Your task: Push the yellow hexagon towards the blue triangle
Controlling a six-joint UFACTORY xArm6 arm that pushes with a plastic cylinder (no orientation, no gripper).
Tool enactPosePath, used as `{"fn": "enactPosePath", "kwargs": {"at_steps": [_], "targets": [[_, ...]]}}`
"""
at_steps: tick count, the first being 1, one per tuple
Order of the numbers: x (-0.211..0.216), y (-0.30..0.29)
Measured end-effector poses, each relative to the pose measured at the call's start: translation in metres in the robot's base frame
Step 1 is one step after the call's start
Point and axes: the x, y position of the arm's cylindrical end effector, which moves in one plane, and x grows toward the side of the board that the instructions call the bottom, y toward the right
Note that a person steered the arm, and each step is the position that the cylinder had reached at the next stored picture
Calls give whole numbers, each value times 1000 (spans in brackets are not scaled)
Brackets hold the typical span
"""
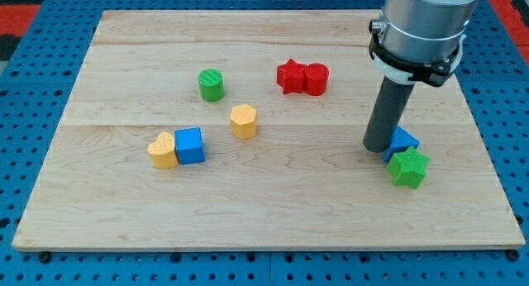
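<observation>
Nearest the view's bottom, on the pale wooden surface [273, 212], the green star [408, 168] lies at the view's right, with a matte, moulded look and blunt points. Just above it and touching it sits the blue triangle [404, 142], partly hidden by our rod. Our tip [378, 147] rests on the boards at the triangle's left edge, touching it or very nearly; we cannot tell which. As for the tool, we carry none: the arm ends in a plain dark cylinder under a grey collar, so nothing is clasped or let go.

At the view's left, a yellow heart [163, 150] and a blue cube [189, 145] stand pressed side by side. A little farther up, the yellow hexagon [243, 121] stands alone near the board's middle, well apart from our tip and from the triangle.

We judge that the push is not yet begun: we stand at the goal, not behind the piece. The next move calls for rounding to the hexagon's left side, clear of the cube, then driving it rightward and slightly down along the smooth grain.

Farther still, a green cylinder [212, 85] stands alone, and a red star [290, 76] touches a red cylinder [316, 78].
</observation>
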Motion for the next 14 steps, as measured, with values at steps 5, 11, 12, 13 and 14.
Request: {"fn": "enactPosePath", "kwargs": {"at_steps": [5, 11, 12, 13, 14], "targets": [[3, -62], [-44, -167], [-50, -139], [-73, -137], [-88, -132]]}}
